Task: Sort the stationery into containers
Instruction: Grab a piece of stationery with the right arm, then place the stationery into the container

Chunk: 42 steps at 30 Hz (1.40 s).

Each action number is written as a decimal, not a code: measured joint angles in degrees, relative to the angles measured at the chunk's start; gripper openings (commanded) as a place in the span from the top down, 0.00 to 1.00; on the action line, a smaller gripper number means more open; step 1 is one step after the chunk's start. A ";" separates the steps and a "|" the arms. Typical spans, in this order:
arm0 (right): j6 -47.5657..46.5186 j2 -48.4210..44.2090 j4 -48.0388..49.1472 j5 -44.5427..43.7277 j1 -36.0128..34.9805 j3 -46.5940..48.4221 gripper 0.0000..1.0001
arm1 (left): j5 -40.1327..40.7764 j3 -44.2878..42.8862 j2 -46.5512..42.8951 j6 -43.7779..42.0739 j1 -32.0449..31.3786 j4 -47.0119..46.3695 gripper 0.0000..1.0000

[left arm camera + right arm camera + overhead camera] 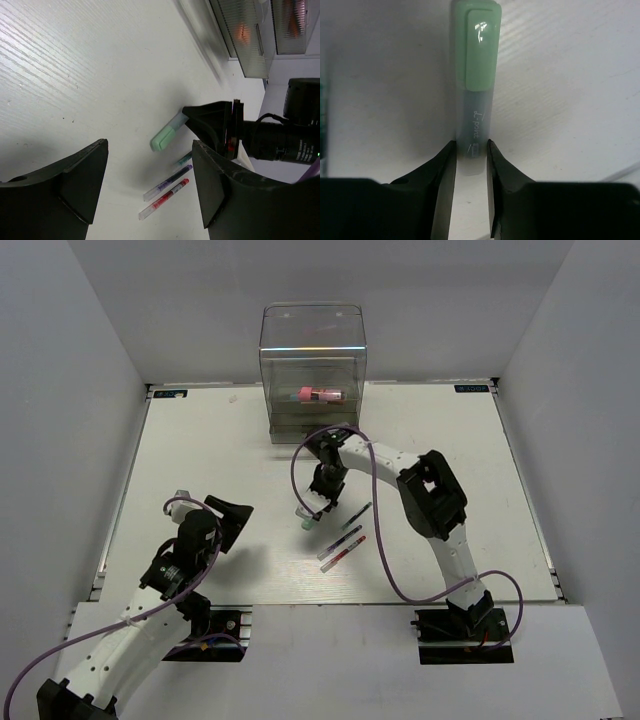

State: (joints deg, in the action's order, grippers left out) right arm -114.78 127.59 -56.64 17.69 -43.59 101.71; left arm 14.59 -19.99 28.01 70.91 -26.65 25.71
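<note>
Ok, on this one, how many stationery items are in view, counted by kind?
Markers: 2, the green marker, gripped by the right hand, and the pink marker inside the clear cabinet.
Pens: 3, lying on the table: green-tipped pen, purple pen, red pen.
Total: 5. The drawer contents are too blurred to count.

A white worktop [200, 440] with a faint wood grain fills the middle of the overhead view. It is boxed in by plain pale grey panels: a left wall [60, 390] at 9 o'clock, a back wall [420, 290] at 12 o'clock and a right wall [590, 390] at 3 o'clock. Small dark corner fittings [170, 393] sit at its far corners, near 10 and 2 o'clock, a white ledge [330, 660] runs along 6 o'clock, and the light is even and soft, leaving only faint shadows.
</note>
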 measured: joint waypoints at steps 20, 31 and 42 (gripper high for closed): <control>29.73 -16.28 17.62 3.43 2.56 -20.15 1.00 | -3.10 0.90 3.50 -0.39 0.00 -4.79 0.22; 45.97 -22.71 32.15 2.23 6.95 -18.03 1.00 | -7.02 1.57 10.01 -0.44 0.00 -12.74 0.22; 46.05 -11.50 38.32 -4.90 7.85 2.08 1.00 | -9.35 1.64 13.90 -0.61 0.00 -17.57 0.22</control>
State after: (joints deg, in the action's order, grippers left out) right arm -68.73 116.09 -18.33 12.80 -35.75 103.79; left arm 5.23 -18.35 41.91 70.30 -26.65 8.14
